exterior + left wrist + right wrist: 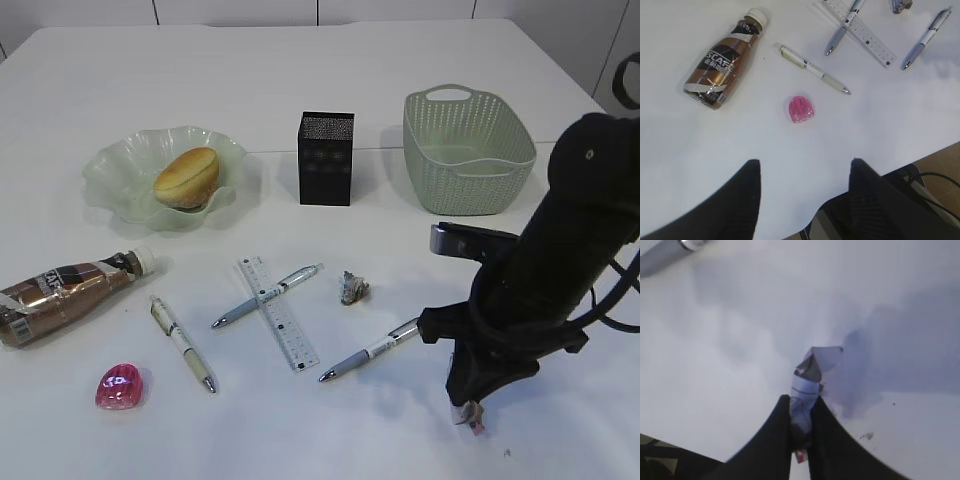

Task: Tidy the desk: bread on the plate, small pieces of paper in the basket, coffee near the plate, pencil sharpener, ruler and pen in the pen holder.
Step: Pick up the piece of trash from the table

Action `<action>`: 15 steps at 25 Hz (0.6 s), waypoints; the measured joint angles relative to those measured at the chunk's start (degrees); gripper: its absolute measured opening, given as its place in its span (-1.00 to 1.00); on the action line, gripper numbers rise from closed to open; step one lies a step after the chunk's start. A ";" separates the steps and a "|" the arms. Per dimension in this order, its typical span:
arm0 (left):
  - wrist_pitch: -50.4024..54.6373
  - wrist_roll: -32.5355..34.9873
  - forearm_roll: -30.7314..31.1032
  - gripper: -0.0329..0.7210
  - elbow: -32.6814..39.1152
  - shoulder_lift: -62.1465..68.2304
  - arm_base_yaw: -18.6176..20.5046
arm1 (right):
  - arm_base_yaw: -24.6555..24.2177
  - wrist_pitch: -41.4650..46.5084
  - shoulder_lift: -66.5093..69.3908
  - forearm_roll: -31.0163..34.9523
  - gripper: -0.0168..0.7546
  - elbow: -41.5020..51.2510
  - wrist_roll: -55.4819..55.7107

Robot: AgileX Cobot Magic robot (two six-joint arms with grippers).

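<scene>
Paper scrap pinched in our right hand (801,412), low over the near right of the large plain white worktop (300,70).

Nearest, our right hand grips a small crumpled piece of printed paper (810,377) between its narrowed black fingers (775,440); our left hand (805,192) hangs with its fingers spread wide and empty, above a pink translucent pencil sharpener (802,108) at the near left. Just beyond lie a cream pen (182,343), a short clear plastic ruler (277,311) crossed by a grey pen (266,295), a second grey pen (368,352), and another crumpled paper scrap (353,288). On its side at the left edge lies the brown coffee bottle with white cap (68,293). Farthest, in a row: the oval golden-brown bread roll (187,176) in the pale green ruffled glass plate (112,170), the square black mesh pen holder (326,158), and the sage-green woven-look plastic basket (468,150).
</scene>
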 joint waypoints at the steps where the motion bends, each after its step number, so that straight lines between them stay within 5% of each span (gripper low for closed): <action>1: 0.00 0.00 0.00 0.13 0.00 0.00 0.00 | 0.00 1.53 0.00 0.00 -0.75 -0.96 0.00; 15: 0.00 0.00 0.49 0.13 0.00 0.00 0.00 | 0.00 12.41 0.32 -1.76 -0.75 -21.49 0.00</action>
